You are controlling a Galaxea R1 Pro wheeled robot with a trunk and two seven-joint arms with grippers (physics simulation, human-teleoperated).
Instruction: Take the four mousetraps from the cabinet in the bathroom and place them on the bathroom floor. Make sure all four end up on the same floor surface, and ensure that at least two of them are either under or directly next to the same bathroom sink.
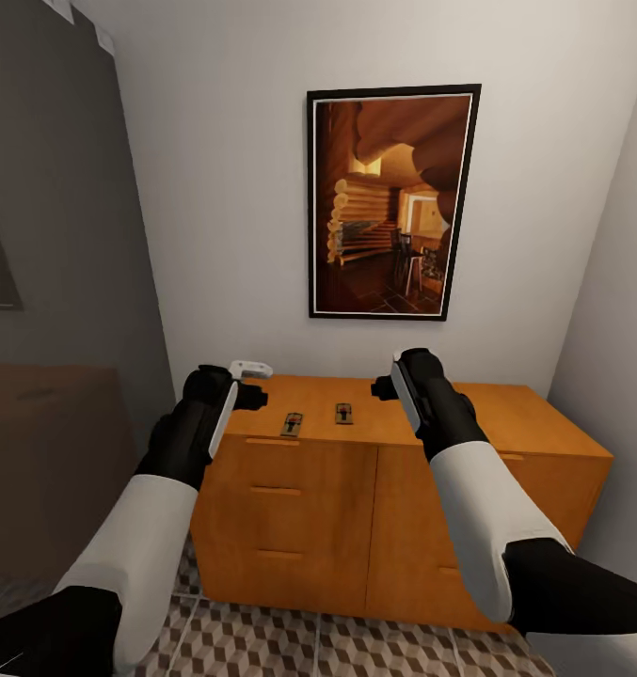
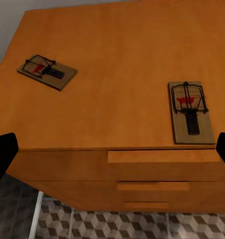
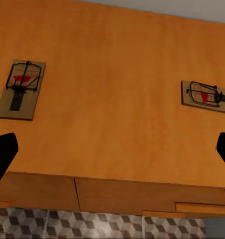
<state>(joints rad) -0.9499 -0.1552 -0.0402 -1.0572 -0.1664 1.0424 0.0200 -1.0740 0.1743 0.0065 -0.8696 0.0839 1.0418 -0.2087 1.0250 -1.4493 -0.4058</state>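
Observation:
The orange-brown cabinet point(image 1: 356, 489) stands against the white wall. Two mousetraps lie flat on its top near the front edge, one point(image 1: 293, 424) slightly left of the other point(image 1: 343, 413). My left gripper point(image 1: 252, 396) hovers over the top's left end, left of the traps, and is open. In the left wrist view, between its dark fingertips point(image 2: 2, 155), are one mousetrap point(image 2: 47, 71) and another point(image 2: 192, 112). My right gripper point(image 1: 384, 386) hangs open above the top, right of the traps. Its wrist view has a mousetrap point(image 3: 20, 88) and a second one point(image 3: 207, 97) on the wood.
The cabinet's back left corner is bare. A framed picture point(image 1: 390, 202) hangs above. Cube-patterned bathroom floor point(image 1: 309, 649) lies before the cabinet. A grey wall point(image 1: 55, 235) closes the left and a white wall point(image 1: 619, 310) the right.

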